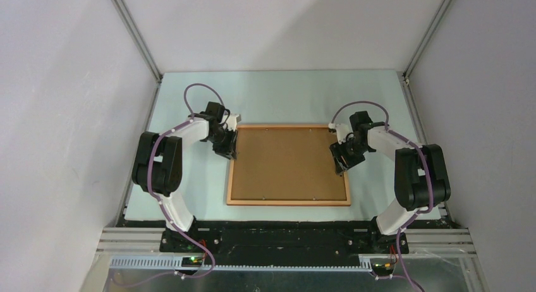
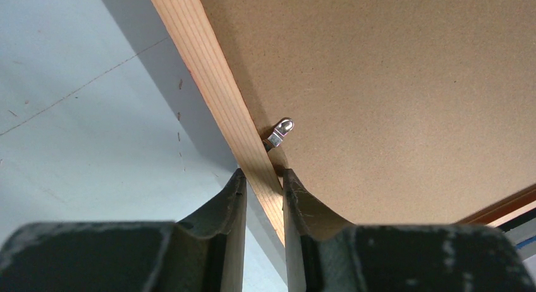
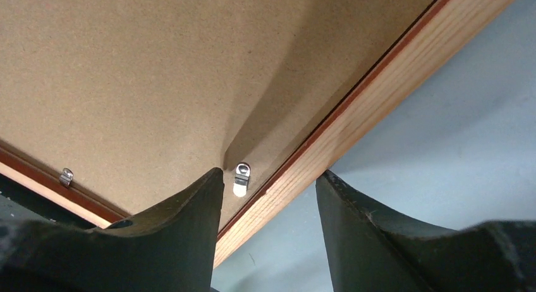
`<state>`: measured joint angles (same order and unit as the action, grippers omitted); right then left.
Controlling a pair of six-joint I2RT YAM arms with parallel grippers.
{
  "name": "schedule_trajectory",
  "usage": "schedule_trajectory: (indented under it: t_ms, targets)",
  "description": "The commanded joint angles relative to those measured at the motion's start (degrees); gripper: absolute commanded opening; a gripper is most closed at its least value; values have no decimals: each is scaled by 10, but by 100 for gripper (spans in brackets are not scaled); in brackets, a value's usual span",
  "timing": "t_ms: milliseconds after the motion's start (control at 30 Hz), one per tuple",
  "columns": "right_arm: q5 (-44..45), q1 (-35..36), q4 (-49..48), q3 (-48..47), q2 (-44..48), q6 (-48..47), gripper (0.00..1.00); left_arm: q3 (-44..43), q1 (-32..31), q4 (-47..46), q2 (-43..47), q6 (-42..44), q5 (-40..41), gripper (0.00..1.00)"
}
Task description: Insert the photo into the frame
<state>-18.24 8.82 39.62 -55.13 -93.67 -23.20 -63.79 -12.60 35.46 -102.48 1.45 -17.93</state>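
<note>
My left hand (image 2: 263,174) clamped the frame (image 2: 205,77) by its left rail. My right hand (image 3: 270,175) stood open astride the right rail, not gripping it; the backing board (image 3: 126,64) faced up.

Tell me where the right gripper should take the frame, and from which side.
Take the right rail of the frame from above, one finger outside on the table side and one inside over the backing board. The frame lies flat, and that rail is a narrow straight strip that fits between the fingers of the open right gripper. Keep the inner finger off the small metal clip.
</note>
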Motion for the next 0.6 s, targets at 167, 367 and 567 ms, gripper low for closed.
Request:
schedule_trajectory:
  t_ms: [167, 367, 567]
  targets:
    - [24, 13, -16, 3, -10, -9, 54, 3, -5, -12, 5, 14, -38, 24]
    - [30, 14, -15, 3, -16, -12, 51, 3, -5, -12, 3, 15, -39, 24]
    - [36, 16, -16, 4, -14, -18, 47, 3, -6, -13, 2, 15, -40, 24]
